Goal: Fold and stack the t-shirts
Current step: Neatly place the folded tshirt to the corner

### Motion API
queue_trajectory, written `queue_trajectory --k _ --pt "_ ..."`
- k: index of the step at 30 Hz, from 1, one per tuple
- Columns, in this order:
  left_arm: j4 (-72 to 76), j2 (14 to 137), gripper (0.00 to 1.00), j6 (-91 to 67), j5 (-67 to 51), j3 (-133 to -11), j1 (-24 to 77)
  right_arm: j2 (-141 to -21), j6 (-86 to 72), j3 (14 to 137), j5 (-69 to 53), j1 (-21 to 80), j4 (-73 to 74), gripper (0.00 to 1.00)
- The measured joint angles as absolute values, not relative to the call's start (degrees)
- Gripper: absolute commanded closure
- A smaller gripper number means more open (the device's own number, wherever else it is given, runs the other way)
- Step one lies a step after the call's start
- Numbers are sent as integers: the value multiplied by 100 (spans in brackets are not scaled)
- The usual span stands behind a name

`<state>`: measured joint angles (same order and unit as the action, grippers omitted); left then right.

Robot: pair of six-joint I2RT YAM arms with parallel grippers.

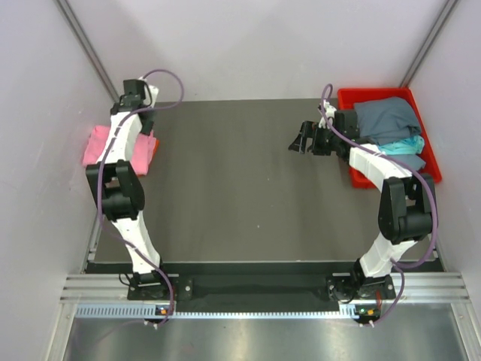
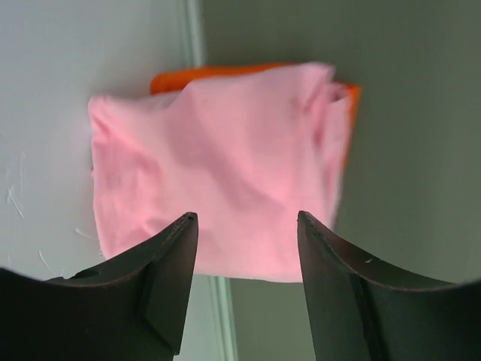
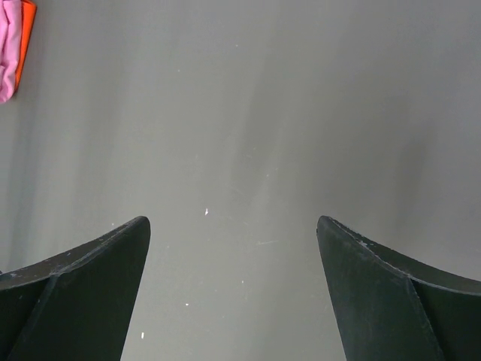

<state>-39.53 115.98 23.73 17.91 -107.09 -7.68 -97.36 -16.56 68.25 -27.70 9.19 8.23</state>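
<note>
At far left, the pink t-shirt (image 1: 113,149) lies folded atop the orange t-shirt (image 2: 210,74), under the left hand (image 2: 246,218), open and empty. Rightward, the right hand (image 3: 233,222) gapes empty over the counter (image 1: 225,188); the grey-blue t-shirt (image 1: 387,116) and teal t-shirt (image 1: 402,144) wait unfolded in the red tray (image 1: 361,98).

Orange t-shirt (image 2: 218,73) mostly hidden under pink t-shirt (image 2: 225,173); left arm (image 1: 125,134) covers stack's middle overhead.

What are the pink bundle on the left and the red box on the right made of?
The pink t-shirt looks like soft, matte cloth, perhaps cotton knit: it wrinkles and its folded edges are rounded. The red tray looks like rigid, smooth plastic: straight walls, crisp corners, even colour.
</note>
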Motion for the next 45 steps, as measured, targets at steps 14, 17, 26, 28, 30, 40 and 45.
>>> queue_trajectory --k 14,17,26,28,30,40,45 --pt "-4174 11620 32 2250 1813 -10298 -550 -9736 -1651 6825 -2770 921 825 7" --pt "-4233 11876 32 2314 1870 -10344 -543 -9736 -1653 6825 -2773 921 821 7" --pt "-4469 12715 32 2416 2095 -10945 -432 -9738 -1653 6825 -2842 902 812 7" --pt "-4508 12914 32 2418 2126 -11107 -408 -9738 -1653 6825 -2856 873 812 7" --pt "-4543 13117 32 2416 2174 -11264 -395 -9738 -1653 6825 -2858 836 810 7" --pt "-4681 13555 36 2423 2593 -11445 -362 -9782 -1656 6825 -2862 770 810 7" --pt "-4678 13633 70 2390 2724 -11445 -360 -9830 -1662 6825 -2871 770 805 7"
